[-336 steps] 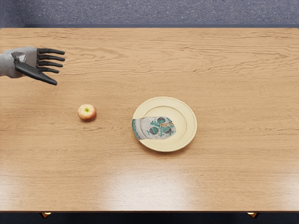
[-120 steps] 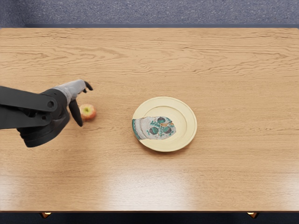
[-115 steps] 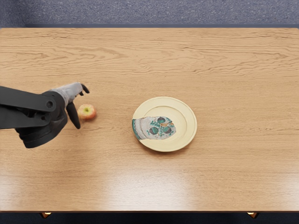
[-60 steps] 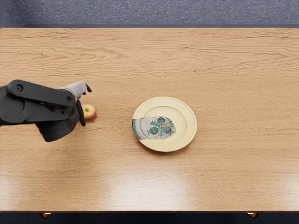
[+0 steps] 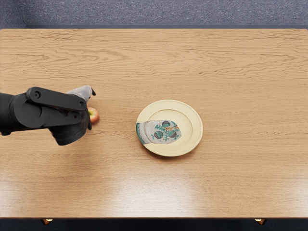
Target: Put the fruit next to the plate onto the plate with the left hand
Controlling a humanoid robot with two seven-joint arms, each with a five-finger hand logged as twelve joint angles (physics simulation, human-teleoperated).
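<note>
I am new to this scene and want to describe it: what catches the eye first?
The dark left arm reaches in from the left edge, its hand at a small apple and hiding most of it. Right of them, on the wooden table, lies a cream plate with a green pattern.

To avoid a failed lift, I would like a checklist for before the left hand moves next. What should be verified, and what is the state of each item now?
1. Apple on the table, left of the plate, apart from it: ok.
2. Left hand at the apple, covering most of it: ok.
3. Firm grasp on the apple: cannot tell, the hand hides the contact.
4. Nothing between apple and plate: ok.
5. Right hand away from the path: cannot tell, not in view.
</note>
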